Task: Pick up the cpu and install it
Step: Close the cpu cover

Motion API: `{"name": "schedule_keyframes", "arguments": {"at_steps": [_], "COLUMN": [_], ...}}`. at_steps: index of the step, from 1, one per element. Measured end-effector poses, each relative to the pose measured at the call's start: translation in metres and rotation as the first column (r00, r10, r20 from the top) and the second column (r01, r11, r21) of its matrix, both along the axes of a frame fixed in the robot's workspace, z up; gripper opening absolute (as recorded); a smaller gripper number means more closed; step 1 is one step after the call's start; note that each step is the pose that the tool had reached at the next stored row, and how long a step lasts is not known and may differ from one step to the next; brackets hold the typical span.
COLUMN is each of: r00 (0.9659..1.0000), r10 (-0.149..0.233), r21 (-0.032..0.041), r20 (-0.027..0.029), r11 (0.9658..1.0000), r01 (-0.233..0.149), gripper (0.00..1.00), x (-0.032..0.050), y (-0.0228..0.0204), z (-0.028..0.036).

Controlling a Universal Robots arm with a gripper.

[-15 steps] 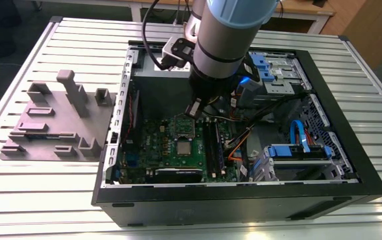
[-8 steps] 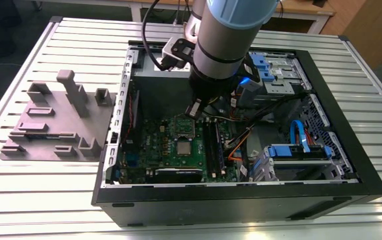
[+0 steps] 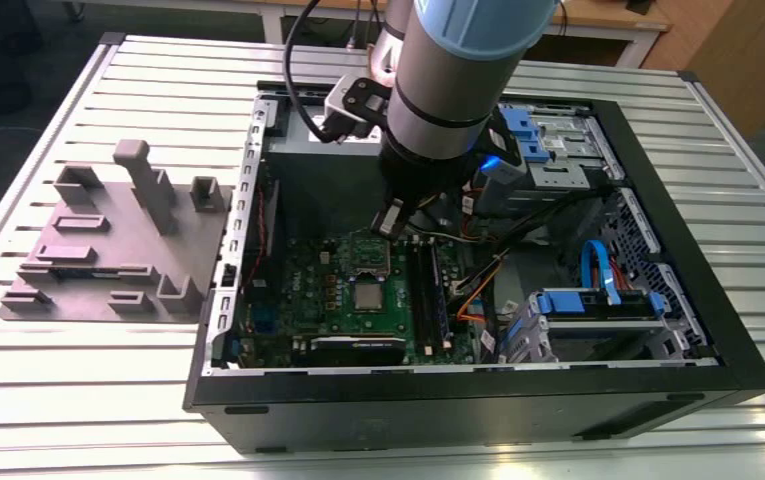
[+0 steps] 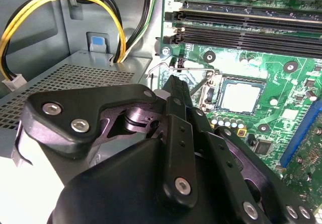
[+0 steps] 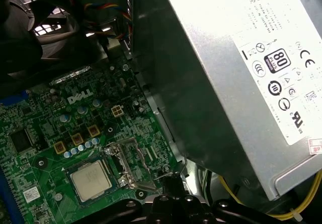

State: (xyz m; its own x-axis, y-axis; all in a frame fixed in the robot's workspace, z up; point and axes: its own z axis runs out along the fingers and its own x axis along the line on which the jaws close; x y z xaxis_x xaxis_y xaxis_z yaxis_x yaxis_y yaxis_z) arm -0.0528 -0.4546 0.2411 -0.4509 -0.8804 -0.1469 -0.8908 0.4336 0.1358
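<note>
From the exterior view I see my arm coming down from about twelve o'clock, its pale blue and grey wrist segment pointing steeply downward. A black cable loops off the wrist at roughly eleven o'clock. My gripper hangs at the wrist's lower end, around seven o'clock from it. In the second wrist view the gripper's black linkage tapers to a narrow tip, fingers drawn together with nothing between them.
</note>
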Motion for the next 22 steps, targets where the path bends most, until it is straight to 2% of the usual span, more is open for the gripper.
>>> {"name": "schedule_keyframes", "arguments": {"at_steps": [22], "r00": [1.0], "r10": [0.0], "r21": [-0.0002], "r20": [0.0], "r11": [1.0], "r01": [0.0], "gripper": [0.1], "x": [0.0], "y": [-0.0051], "z": [0.0]}}
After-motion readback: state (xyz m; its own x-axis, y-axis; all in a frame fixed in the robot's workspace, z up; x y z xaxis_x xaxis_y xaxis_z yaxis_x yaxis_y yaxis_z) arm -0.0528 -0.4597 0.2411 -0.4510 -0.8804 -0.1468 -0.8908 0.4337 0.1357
